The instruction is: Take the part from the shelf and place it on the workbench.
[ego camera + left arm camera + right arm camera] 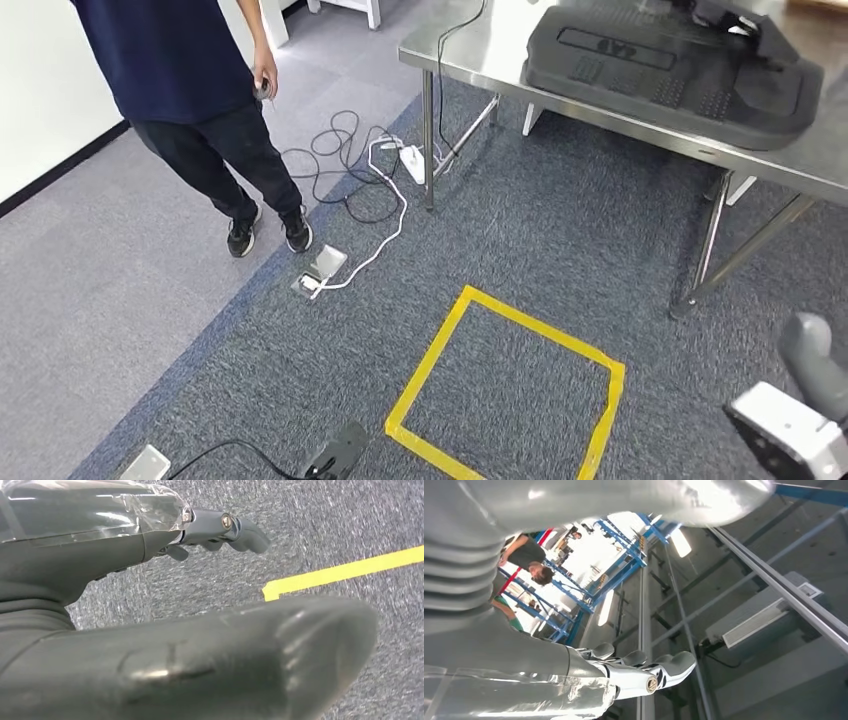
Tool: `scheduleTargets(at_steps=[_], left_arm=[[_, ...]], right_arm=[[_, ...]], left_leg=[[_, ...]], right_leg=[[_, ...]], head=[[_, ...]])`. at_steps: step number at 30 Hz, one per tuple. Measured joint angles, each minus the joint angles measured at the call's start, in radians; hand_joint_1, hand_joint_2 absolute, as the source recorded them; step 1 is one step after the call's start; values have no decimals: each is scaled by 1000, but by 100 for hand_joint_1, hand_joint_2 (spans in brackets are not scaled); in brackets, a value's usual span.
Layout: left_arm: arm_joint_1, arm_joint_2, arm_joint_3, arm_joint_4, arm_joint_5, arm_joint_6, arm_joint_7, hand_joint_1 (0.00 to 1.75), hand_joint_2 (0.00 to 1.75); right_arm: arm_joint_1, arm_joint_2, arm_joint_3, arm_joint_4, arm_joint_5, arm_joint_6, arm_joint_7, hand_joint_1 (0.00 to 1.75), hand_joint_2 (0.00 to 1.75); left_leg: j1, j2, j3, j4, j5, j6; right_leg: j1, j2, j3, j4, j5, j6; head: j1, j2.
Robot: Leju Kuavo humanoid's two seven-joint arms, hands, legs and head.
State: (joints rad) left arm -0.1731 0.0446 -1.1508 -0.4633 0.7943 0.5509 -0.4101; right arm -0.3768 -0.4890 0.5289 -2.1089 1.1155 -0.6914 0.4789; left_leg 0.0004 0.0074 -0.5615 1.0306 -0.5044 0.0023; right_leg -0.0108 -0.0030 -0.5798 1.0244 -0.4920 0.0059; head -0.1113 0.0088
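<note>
Near: left hand hangs low over grey carpet, fingers loosely extended, nothing in them; thumb large and blurred across the left wrist view. In the head view the left arm's tip is a dark shape at the bottom edge. Right hand is raised, camera tilted up at ceiling beams and blue racking; fingers lie stretched, apart, holding nothing. In the head view the right arm enters at the lower right corner.

Middle: yellow tape square on the carpet directly ahead, between the two arms. White power strip and looped black cables lie beyond it to the left, near a counter leg.

Far: stainless counter at upper right, carrying a large dark moulded part. Its long axis runs along the counter, left to right and slightly nearer. It lies ahead and to the right, so the right hand is the nearer, though well apart from it. The part already sits on the counter; the shelf cannot be made out.

A person in dark clothes stands far left on lighter grey flooring.
</note>
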Motion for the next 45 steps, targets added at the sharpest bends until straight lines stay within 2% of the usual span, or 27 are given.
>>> scheduleTargets(at_steps=[2,5,6,7,8,10,12,15,17,18,20,21,22,23,25,27,28,30,32,35,36,37,38,40,42,43,45], left_arm=[[0,0,0,0,0,0,0,0,0],[2,0,0,1,1,0,0,0,0],[4,0,0,1,2,1,0,0,0],[5,0,0,2,2,1,0,0,0],[6,0,0,3,3,2,0,0,0],[6,0,0,4,3,3,0,0,0],[4,0,0,5,3,2,0,0,0],[6,0,0,6,2,2,0,0,0],[5,0,0,6,2,2,1,0,0],[5,0,0,7,2,3,1,0,0],[5,0,0,8,2,3,1,0,0],[7,0,0,8,2,3,1,0,0],[8,0,0,8,1,3,2,0,0],[8,0,0,8,1,3,2,0,0],[7,0,0,9,1,3,2,0,0],[4,-1,0,9,1,2,2,0,0],[4,-1,0,9,1,2,2,0,0],[5,-1,0,9,1,2,2,0,0],[6,-1,0,10,1,2,2,0,0],[5,-1,0,10,0,2,2,0,0],[5,-1,0,10,0,1,2,0,0],[6,-1,0,10,0,1,2,0,0],[7,-1,0,10,0,0,2,0,0],[6,-1,0,10,0,0,2,0,0],[5,-1,0,10,0,0,3,0,0],[5,-1,0,10,0,0,3,0,0],[6,-1,0,11,0,0,4,0,0]], right_arm=[[3,0,-1,0,-4,0,-5,0,175],[10,3,-2,-1,-14,0,-23,0,175],[14,5,-2,-1,-14,1,-27,0,175],[18,7,-2,0,-11,4,-29,0,175],[22,9,-2,0,-6,7,-30,0,175],[27,13,-1,1,7,11,-29,0,175],[31,16,0,2,15,10,-26,0,175],[49,20,2,4,25,5,-22,0,175],[62,24,2,4,34,2,-26,0,175],[69,27,2,4,39,2,-30,0,175],[86,32,2,4,45,1,-36,0,175],[95,35,2,5,48,1,-38,0,175],[102,37,2,5,50,1,-40,0,175],[107,39,2,5,53,1,-41,0,175],[111,43,2,5,57,1,-43,0,175],[114,45,2,5,59,0,-44,0,175],[117,47,1,4,60,0,-44,0,175],[120,49,1,4,60,-1,-44,0,175],[121,51,1,4,61,-1,-44,0,175],[125,55,1,4,62,-1,-44,0,175],[127,56,1,4,64,-1,-44,0,175],[130,57,1,4,65,-1,-43,0,175],[131,58,1,4,67,-1,-43,0,175],[133,58,1,4,68,-1,-42,0,175],[133,59,1,4,69,-1,-41,0,175],[133,59,1,4,69,-1,-41,0,175],[134,59,1,4,69,-1,-41,0,175]], left_leg=[[1,-1,-15,43,-32,-10],[5,-2,-92,226,-123,-21],[6,-2,-111,270,-133,-22],[6,-2,-114,279,-125,-21],[6,-1,-98,246,-99,-19],[5,2,-31,108,-32,-12],[0,4,9,10,-2,-5],[-1,-4,4,-7,4,7],[4,-9,2,-15,14,19],[6,-11,1,-19,18,24],[4,-16,-3,-18,22,29],[4,-19,-5,-17,22,30],[4,-24,-7,-16,23,30],[4,-29,-8,-14,23,29],[5,-41,-9,-8,22,26],[4,-52,-18,0,22,17],[4,-58,-24,3,23,11],[4,-70,-31,5,28,-1],[3,-60,-42,32,7,-12],[6,-27,-109,195,-82,-28],[8,-24,-131,249,-102,-30],[9,-22,-140,274,-106,-31],[9,-19,-131,262,-91,-30],[8,-6,-66,140,-30,-23],[1,15,-13,28,10,-10],[-3,19,-5,6,14,-3],[-5,8,-7,-2,17,9]], right_leg=[[-5,-2,0,-6,5,-10],[-3,-8,-2,-6,7,-19],[-2,-10,-2,-6,7,-20],[-2,-12,-3,-5,7,-21],[-2,-13,-3,-4,7,-21],[-1,-16,-2,-2,7,-19],[2,-20,-4,0,8,-13],[2,-27,-9,0,12,3],[0,-21,-20,30,-16,12],[-2,-15,-37,72,-46,16],[-3,-7,-90,201,-114,21],[-3,-6,-111,253,-131,22],[-3,-5,-117,273,-130,23],[-4,-3,-102,252,-109,22],[-6,12,-36,126,-45,18],[-7,37,10,25,-16,13],[-7,44,16,9,-17,11],[-8,34,13,2,-14,3],[-11,18,14,-5,-8,-9],[-9,-10,14,-9,-5,-21],[-8,-19,13,-9,-5,-22],[-7,-27,13,-9,-6,-23],[-6,-35,13,-8,-6,-23],[-6,-49,16,-8,-7,-21],[-2,-60,19,-7,-8,-14],[-1,-64,19,-7,-8,-10],[0,-70,19,-8,-6,2]], head=[[-3,0],[-8,0],[-8,0],[-8,0],[-8,0],[-8,0],[-8,0],[-9,0],[-7,0],[-6,0],[-3,0],[-3,0],[-3,0],[-3,0],[-2,0],[-2,0],[-2,0],[-3,0],[-6,0],[-16,0],[-17,0],[-18,0],[-19,0],[-20,0],[-21,0],[-22,0],[-23,0]])
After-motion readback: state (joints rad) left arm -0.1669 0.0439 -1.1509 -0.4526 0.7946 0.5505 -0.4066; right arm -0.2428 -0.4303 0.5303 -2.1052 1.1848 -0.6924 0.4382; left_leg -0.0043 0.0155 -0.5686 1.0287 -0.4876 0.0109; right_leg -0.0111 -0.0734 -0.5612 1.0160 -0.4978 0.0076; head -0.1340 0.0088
